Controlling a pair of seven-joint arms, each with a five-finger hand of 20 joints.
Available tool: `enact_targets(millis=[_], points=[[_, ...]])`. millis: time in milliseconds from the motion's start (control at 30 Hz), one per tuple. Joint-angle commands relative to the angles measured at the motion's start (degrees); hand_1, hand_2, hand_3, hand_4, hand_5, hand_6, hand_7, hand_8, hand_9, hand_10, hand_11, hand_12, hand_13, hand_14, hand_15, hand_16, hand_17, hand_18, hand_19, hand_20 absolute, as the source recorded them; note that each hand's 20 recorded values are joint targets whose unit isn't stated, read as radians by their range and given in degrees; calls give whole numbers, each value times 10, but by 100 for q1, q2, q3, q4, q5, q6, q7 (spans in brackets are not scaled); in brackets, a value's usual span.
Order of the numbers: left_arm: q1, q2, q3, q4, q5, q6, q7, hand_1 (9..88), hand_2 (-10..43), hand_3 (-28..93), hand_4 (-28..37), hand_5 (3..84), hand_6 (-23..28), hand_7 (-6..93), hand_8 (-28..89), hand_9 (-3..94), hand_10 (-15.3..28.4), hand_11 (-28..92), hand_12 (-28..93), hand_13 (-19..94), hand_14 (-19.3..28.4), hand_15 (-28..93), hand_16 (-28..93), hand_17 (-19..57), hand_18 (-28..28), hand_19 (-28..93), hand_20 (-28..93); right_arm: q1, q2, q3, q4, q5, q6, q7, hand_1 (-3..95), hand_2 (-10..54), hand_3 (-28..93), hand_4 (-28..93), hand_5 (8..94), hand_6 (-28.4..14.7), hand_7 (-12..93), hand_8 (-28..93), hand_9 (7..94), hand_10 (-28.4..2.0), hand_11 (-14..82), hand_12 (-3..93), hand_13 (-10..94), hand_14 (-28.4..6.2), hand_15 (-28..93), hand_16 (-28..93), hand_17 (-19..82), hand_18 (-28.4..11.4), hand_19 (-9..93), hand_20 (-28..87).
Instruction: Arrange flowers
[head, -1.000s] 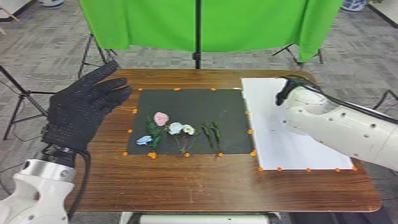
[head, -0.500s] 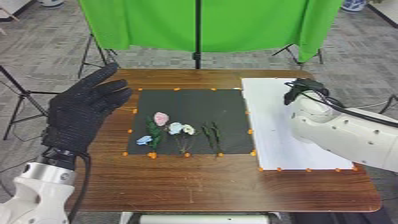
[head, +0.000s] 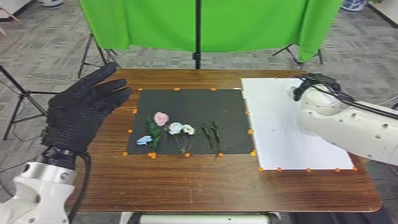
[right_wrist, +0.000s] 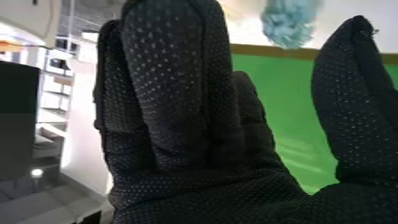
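- black mat (head: 195, 107) on the table (head: 178, 185) has the flowers: pink one (head: 161, 118) and blue one (head: 144, 140) toward its left edge, white ones (head: 175, 128) nearer its middle, green stems (head: 211, 135) right of those
- left hand (head: 78, 112): left of the mat, relaxed, nothing in it
- right hand (head: 317, 85): right of the mat over the white sheet (head: 271, 125), fingers straight, not gripping anything

No readable text, labels, brands, numbers or signs in either the head view or the right wrist view.
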Motion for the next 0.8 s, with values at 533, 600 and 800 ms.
enact_targets(millis=[533, 600, 800], points=[[-120, -58, 33, 84, 20, -182, -241, 244, 73, 768, -215, 380, 101, 152, -97, 342, 219, 297, 123, 239, 284, 517, -87, -89, 263, 555, 274, -1091, 285, 778, 156, 691, -219, -228, 419, -95, 743, -278, 547, 19, 133, -120, 703, -70, 117, 109, 821, -65, 407, 155, 465, -158, 868, -207], [-132, -54, 44, 87, 16, -161, -237, 245, 73, 768, -216, 380, 101, 152, -97, 342, 219, 299, 123, 239, 284, 517, -87, -88, 262, 556, 274, -1008, 310, 452, 145, 332, 184, -329, 456, -95, 746, -279, 612, 30, 145, -125, 732, -50, 117, 103, 842, -49, 369, 157, 482, -137, 855, -204], [-121, -81, 35, 84, 19, -146, -246, 244, 73, 769, -217, 380, 101, 153, -97, 342, 219, 299, 122, 239, 284, 517, -87, -88, 260, 557, 273, -672, 423, -238, -10, -167, 1058, -466, 580, -95, 655, -282, 837, 62, 166, -4, 923, -28, 34, 212, 917, 6, 260, 281, 548, -62, 815, -211]])
